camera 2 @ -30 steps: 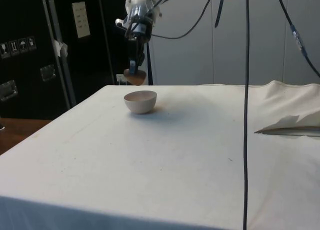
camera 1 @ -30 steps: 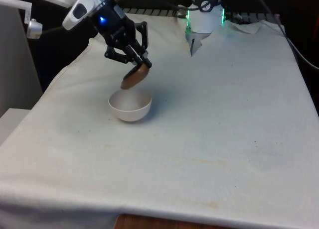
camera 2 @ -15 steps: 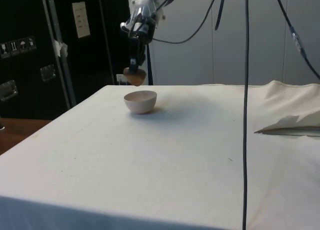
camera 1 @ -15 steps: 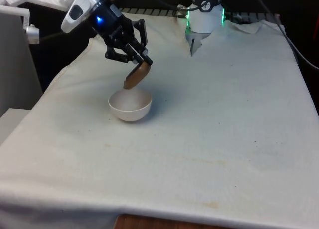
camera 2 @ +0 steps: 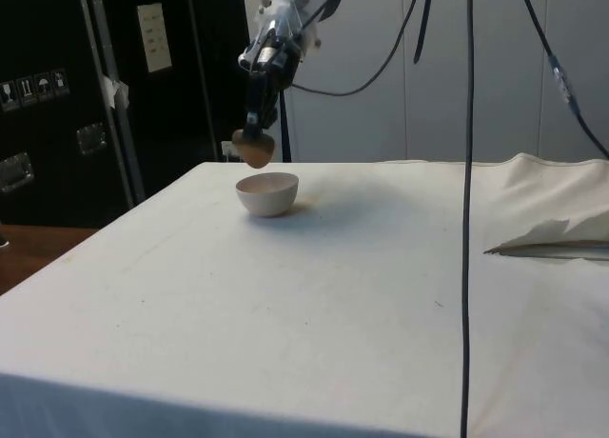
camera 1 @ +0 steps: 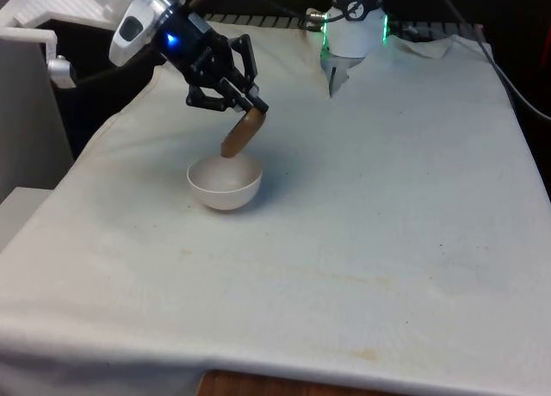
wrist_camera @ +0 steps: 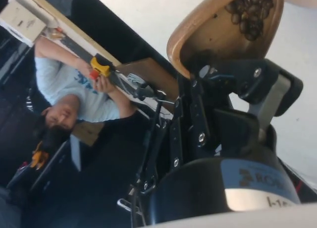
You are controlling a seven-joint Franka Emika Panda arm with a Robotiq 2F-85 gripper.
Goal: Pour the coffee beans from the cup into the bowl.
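brown cup (camera 1: pixel 241 134) is what we see pinched in the black gripper (camera 1: pixel 250 114), fingers closed on its rim, so the cup hangs just below & in front of the claw tips. we read it as tipped steeply, mouth turned down toward the white bowl (camera 1: pixel 225 182). in the side view the cup (camera 2: pixel 254 149) sits right under the gripper (camera 2: pixel 253 133), directly above the bowl (camera 2: pixel 267 193), w/ a small gap between cup & bowl rim; not touching.

from the wrist cam we see the cup (wrist_camera: pixel 218 27) inside wall, tan, w/ a cluster of dark coffee beans (wrist_camera: pixel 250 12) gathered at the end of the cup away from the gripper (wrist_camera: pixel 233 77). black fingers (wrist_camera: pixel 260 82) clamp the rim edge nearest the claw. we can't tell if any beans lie in the bowl; its inside looks pale in front view.

relative to the bowl: cup is above it, leaning toward the robot side; gripper is above & beyond the cup; white cloth (camera 1: pixel 387 207) lies under the bowl. a person (wrist_camera: pixel 74 89) in a light blue top shows in the wrist view, hand holding sth yellow.
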